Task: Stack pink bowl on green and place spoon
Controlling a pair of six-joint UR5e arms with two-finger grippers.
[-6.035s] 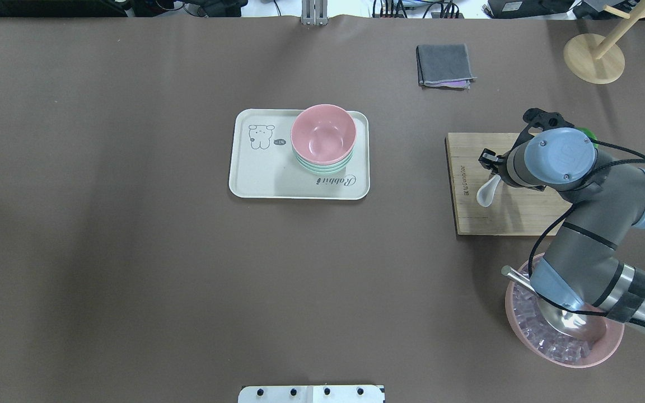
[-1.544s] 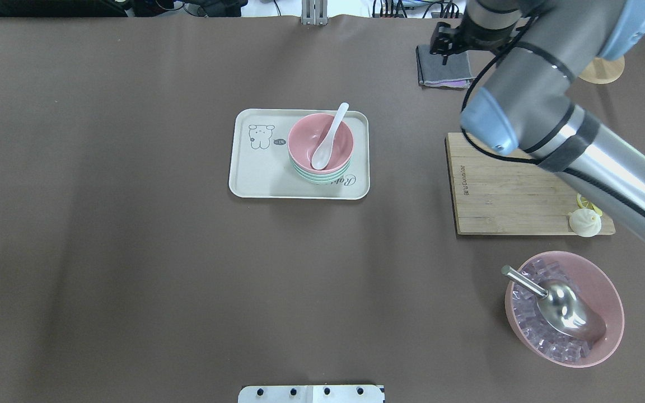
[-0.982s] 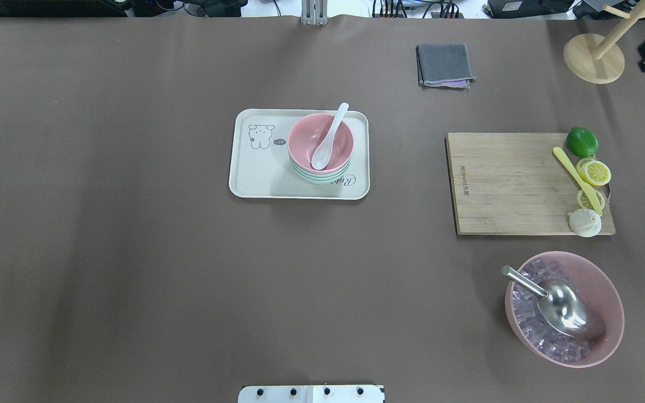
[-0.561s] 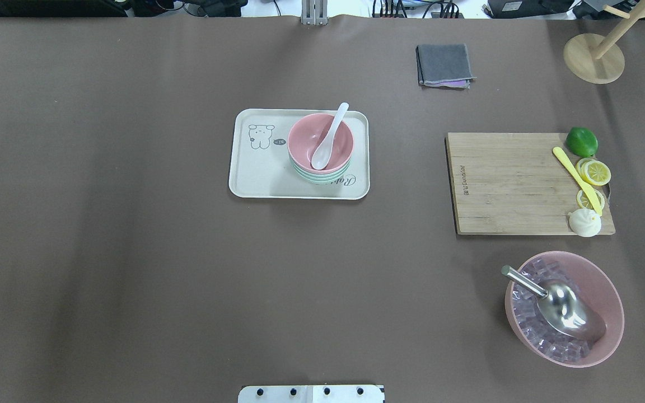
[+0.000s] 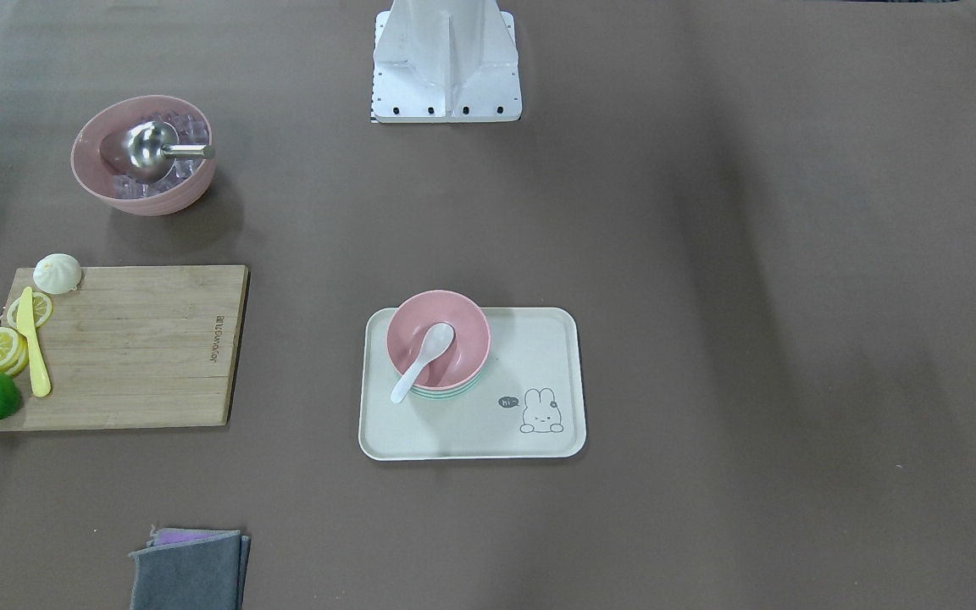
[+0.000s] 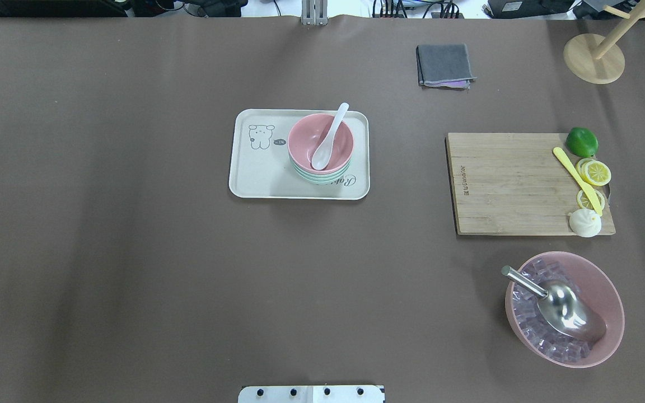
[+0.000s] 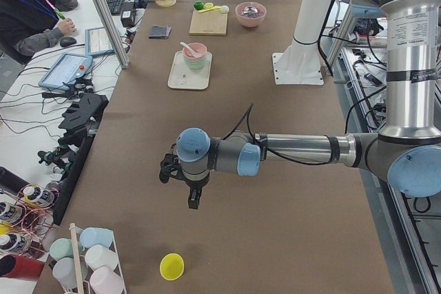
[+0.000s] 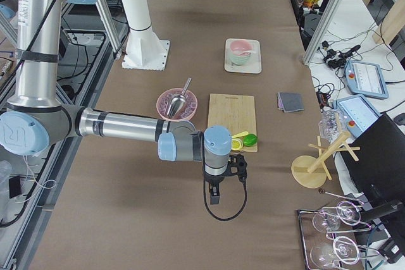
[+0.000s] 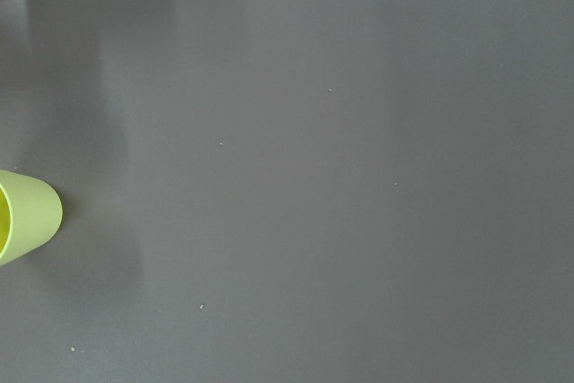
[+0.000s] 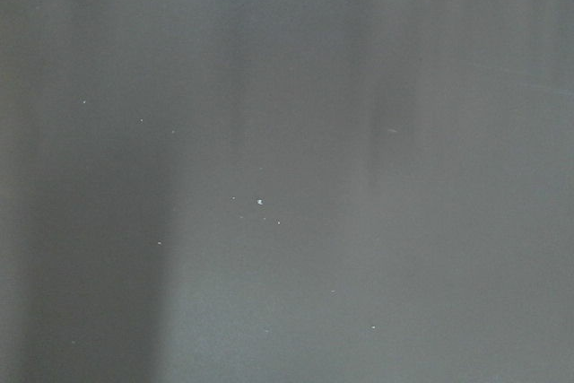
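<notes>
While both arms hang at the table ends, well apart from the tray [image 6: 244, 184], pink bowl [image 6: 303, 140] sits nested on green bowl [image 6: 322, 177] on the tray's right half. Spoon [image 6: 331, 134] lies inside, handle over the far rim. Left gripper [image 7: 194, 203], right gripper [image 8: 213, 199]: can't tell if spread or pressed together.

A wooden cutting board [image 6: 507, 184] lies on the brown desk [image 6: 132, 252]. Along the board's right edge are a yellow knife [image 6: 574, 176], lemon slices [image 6: 597, 172] and a white bun [image 6: 584, 223], with a lime [image 6: 582, 141] at its far corner. Beside the board, a big bowl [image 6: 613, 305] of ice cubes holds a metal scoop [image 6: 566, 310]. A folded grey cloth [image 6: 444, 64] lies well apart, and a cream tray [image 6: 261, 173] sits mid-desk.
</notes>
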